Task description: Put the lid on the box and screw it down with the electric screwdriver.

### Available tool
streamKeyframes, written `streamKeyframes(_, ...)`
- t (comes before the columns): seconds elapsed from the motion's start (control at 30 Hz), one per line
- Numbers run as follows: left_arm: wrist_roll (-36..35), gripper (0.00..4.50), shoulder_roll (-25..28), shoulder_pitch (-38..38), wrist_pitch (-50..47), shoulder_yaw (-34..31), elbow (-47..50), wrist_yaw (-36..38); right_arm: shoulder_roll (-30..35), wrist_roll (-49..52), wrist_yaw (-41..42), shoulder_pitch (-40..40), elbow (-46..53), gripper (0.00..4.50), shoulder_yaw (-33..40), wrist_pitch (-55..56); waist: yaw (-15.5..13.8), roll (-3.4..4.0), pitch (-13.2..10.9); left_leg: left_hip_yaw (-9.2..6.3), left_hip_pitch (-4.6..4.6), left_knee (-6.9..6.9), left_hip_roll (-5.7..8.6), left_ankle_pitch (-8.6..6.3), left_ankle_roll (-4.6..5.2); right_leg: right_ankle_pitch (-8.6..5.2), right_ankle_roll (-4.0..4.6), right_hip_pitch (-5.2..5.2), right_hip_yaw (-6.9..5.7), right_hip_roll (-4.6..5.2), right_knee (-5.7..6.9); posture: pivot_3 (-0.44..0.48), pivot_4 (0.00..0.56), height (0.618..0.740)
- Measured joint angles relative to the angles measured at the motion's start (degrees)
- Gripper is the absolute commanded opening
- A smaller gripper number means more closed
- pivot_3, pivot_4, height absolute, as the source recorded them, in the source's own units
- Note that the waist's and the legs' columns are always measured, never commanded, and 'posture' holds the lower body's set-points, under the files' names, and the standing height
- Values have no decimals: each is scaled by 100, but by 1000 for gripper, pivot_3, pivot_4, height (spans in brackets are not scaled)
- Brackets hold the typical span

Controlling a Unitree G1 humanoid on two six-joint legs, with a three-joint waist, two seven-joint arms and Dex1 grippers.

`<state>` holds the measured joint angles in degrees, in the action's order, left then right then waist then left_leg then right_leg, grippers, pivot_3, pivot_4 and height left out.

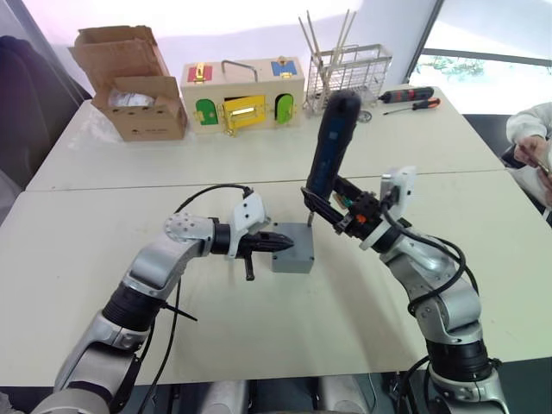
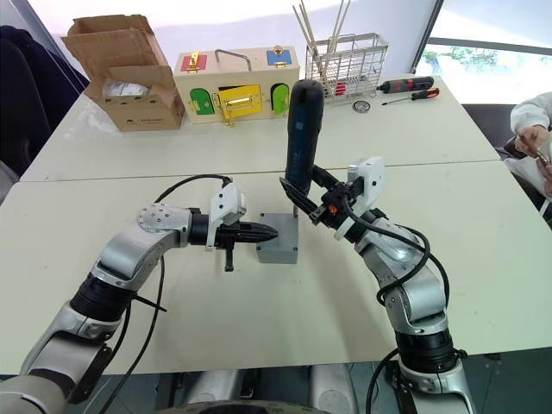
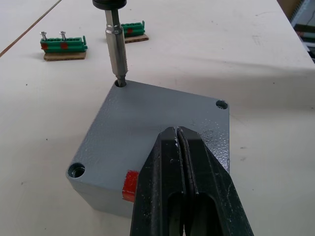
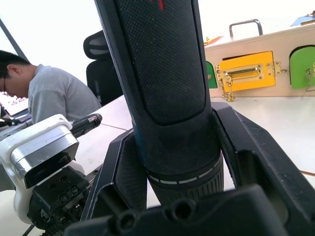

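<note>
Right fingers (image 4: 206, 162) around electric screwdriver (image 1: 332, 138), bit in lid (image 3: 162, 118) corner hole.

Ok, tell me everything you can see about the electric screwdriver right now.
The electric screwdriver is a thick black cylinder with a textured grip and a short silvery metal bit. The right gripper clamps its lower body and holds it nearly upright, leaning slightly. Its bit tip sits in a corner screw hole of the lid, which lies on the grey box on the white table.
</note>
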<state>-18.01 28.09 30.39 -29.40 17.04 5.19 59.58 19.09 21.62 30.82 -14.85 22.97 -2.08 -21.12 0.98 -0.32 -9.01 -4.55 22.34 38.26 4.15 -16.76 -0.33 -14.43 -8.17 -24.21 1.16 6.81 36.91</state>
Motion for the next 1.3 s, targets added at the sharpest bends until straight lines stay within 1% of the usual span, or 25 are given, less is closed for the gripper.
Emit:
streamKeyframes(0.37, 2, 0, -9, -30, -17, 0, 1, -5, 5, -152, 59, 54, -88, 1774, -83, 197, -2, -7, 53, 0, 0, -5, -1, 0, 0, 0, 1, 2, 0, 0, -11, 0, 150, 730)
streamKeyframes(0.5, 4, 0, -7, -30, -17, 0, -1, 7, 5, -185, 85, 76, -129, 1774, -95, 281, -8, -7, 63, 0, -5, -6, -2, 0, 0, 0, 1, 16, -2, -2, -31, 0, 150, 730)
streamKeyframes(0.6, 7, 0, 3, -30, -16, 0, -3, 26, 5, -215, 86, 120, -130, 1774, -93, 308, -10, -6, 66, -2, -27, -15, -4, 0, 1, 0, 1, 53, -6, -5, -65, 0, 150, 730)
streamKeyframes(0.7, 9, 0, 21, -30, -16, 0, -1, 39, 16, -232, 104, 160, -164, 1774, -92, 338, -17, -7, 66, -2, -96, -35, -4, -7, 10, -3, -1, 126, -8, -4, -91, 0, 150, 730)
streamKeyframes(0.73, 9, 0, 28, -30, -16, 0, -1, 41, 19, -232, 108, 163, -174, 1774, -92, 353, -17, -8, 66, -3, -100, -36, -5, -8, 11, -6, -3, 133, -8, -4, -93, 0, 150, 730)
streamKeyframes(0.97, 17, 0, 40, -31, -16, 3, 0, 44, 25, -234, 132, 226, -241, 1774, -92, 520, -21, -10, 68, -5, -101, -35, -8, -8, 11, -7, -3, 134, -8, -4, -93, 0, 150, 730)
streamKeyframes(1.3, 261, 0, 18, -46, 152, 171, -55, 31, -4, -221, 130, 253, -317, 1774, -67, 593, -26, -28, 90, -8, -101, -35, -10, -8, 10, -7, -2, 137, -9, -2, -95, 0, 150, 730)
